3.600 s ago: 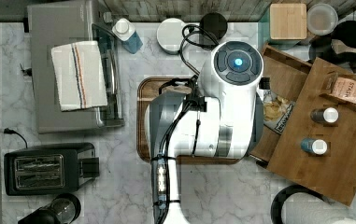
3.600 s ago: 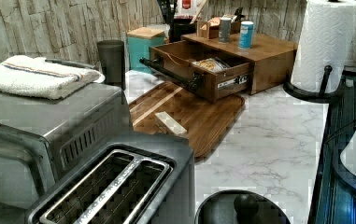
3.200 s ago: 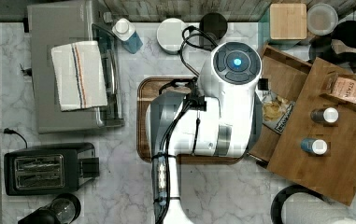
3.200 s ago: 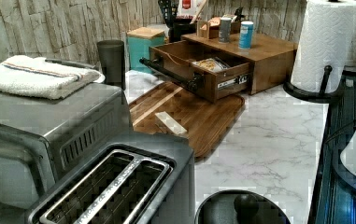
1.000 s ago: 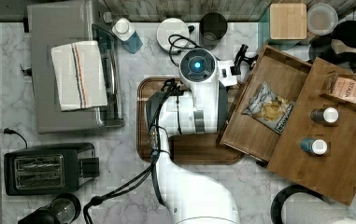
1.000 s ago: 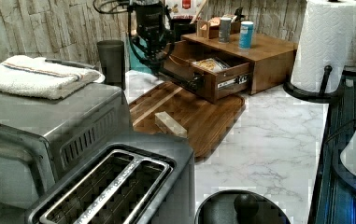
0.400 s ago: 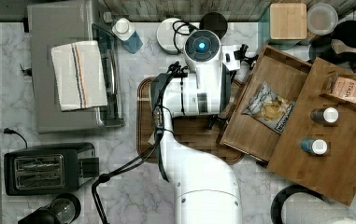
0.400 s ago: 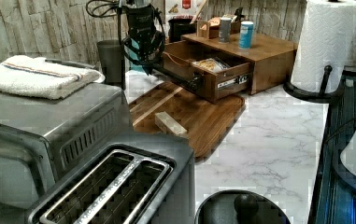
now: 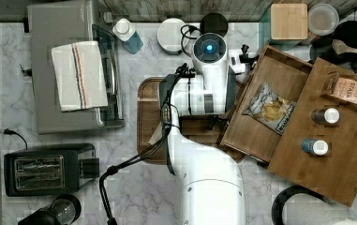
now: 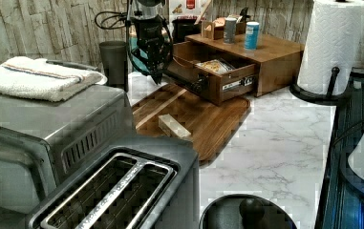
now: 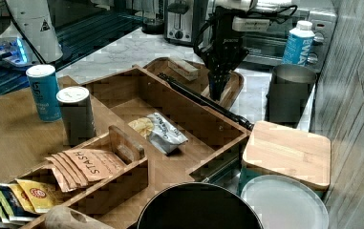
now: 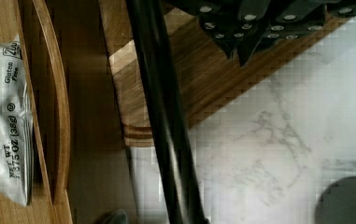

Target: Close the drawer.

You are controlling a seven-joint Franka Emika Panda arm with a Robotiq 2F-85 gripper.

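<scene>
Drawer [image 9: 265, 101] sitting open, stiff wood, sliding on rails; tool [image 10: 153, 71] hanging fingers together beside its black handle [image 11: 203, 101], pushing there should close it.

Even, fairly bright indoor light falls across the marble counter [image 9: 134, 187] in the top view, with soft shadows. The left view looks dimmer and warmer; the toaster [image 10: 117, 191] at 7 o'clock is fairly sharp. Blocky compression mottles every picture. In the wrist view the black bar [image 12: 164, 116] is soft with blur.
</scene>
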